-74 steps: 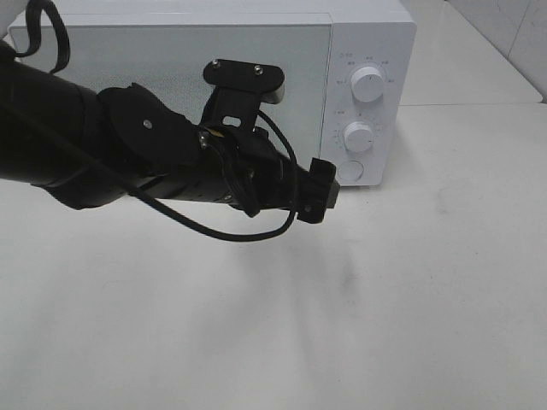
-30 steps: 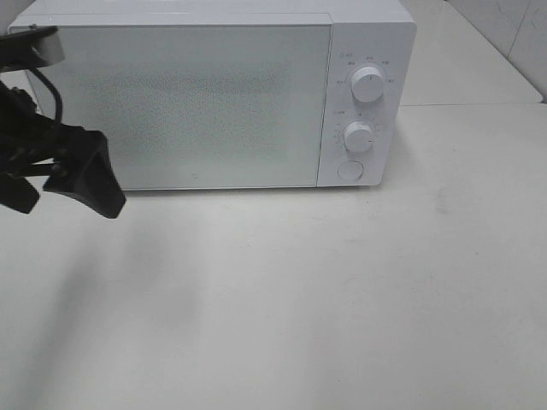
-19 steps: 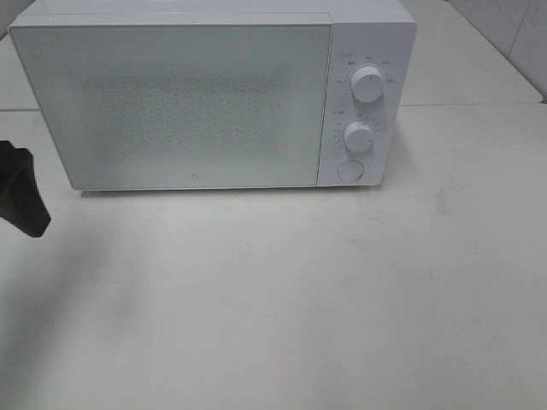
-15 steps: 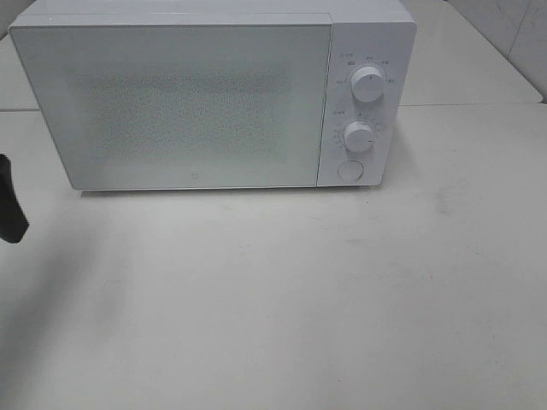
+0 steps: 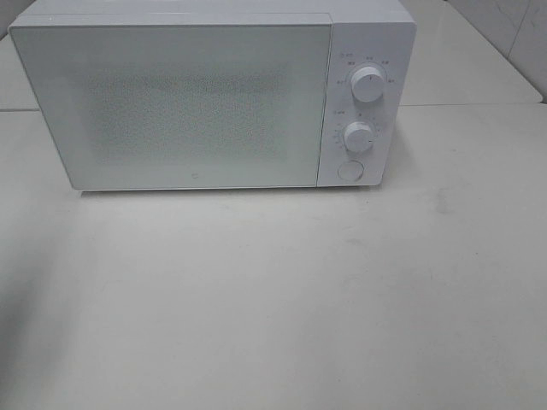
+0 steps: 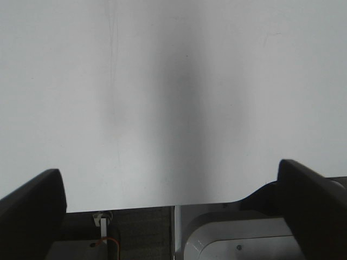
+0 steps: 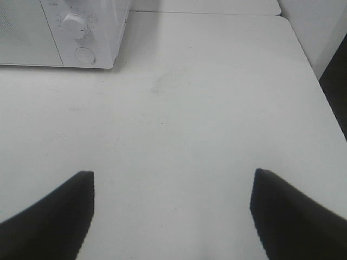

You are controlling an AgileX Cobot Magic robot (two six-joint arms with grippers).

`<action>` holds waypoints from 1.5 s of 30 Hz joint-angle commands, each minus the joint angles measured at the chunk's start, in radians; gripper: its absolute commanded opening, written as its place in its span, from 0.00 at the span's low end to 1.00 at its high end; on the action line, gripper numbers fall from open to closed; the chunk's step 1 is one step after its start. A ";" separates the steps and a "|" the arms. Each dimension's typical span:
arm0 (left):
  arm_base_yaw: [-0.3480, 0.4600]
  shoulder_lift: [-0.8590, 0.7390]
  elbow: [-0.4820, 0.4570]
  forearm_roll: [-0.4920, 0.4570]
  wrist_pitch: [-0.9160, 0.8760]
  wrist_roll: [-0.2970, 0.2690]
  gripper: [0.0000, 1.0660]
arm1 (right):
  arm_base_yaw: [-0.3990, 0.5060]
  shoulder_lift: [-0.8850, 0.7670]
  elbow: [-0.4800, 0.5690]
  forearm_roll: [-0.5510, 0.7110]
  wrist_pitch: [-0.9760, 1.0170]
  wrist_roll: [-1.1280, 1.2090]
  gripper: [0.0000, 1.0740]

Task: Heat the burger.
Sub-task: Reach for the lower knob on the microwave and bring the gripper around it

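One white microwave [image 5: 197,102], 12 o'clock on table [image 5: 273,307], door shut; two knobs [image 5: 367,84] at door's 3 o'clock. Empty left fingers [image 6: 306,200] spread wide over table edge; empty right fingers [image 7: 54,216] wide apart. Position of burger: cannot tell.

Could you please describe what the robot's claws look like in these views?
Only their ends are in view. The left claw has two matte black fingers with rounded, blocky ends. The right claw has black fingers tapering to blunt wedges. No cables or markings are visible on them.
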 commanded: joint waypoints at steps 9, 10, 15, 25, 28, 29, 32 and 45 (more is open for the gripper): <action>0.002 -0.373 0.169 0.008 -0.061 0.003 0.97 | -0.008 -0.027 0.000 0.002 0.000 0.004 0.71; 0.002 -0.402 0.180 0.006 -0.061 0.003 0.97 | -0.008 -0.027 0.000 0.002 0.000 0.004 0.71; 0.002 -0.578 0.246 0.027 -0.076 0.003 0.97 | -0.008 -0.027 0.000 0.002 0.000 0.004 0.71; 0.002 -0.897 0.331 0.039 -0.082 -0.001 0.97 | -0.008 -0.027 0.000 0.002 0.000 0.004 0.71; 0.002 -0.986 0.331 0.034 -0.082 -0.001 0.97 | -0.008 -0.027 0.000 0.002 0.000 0.004 0.71; 0.002 -1.016 0.332 0.034 -0.082 -0.001 0.97 | -0.008 -0.027 0.000 0.002 0.000 0.004 0.71; 0.002 -1.116 0.332 0.034 -0.082 -0.001 0.97 | -0.008 -0.027 0.000 0.002 0.000 0.004 0.71; 0.002 -1.121 0.332 0.033 -0.082 -0.007 0.97 | -0.008 -0.023 0.000 0.002 0.000 0.004 0.71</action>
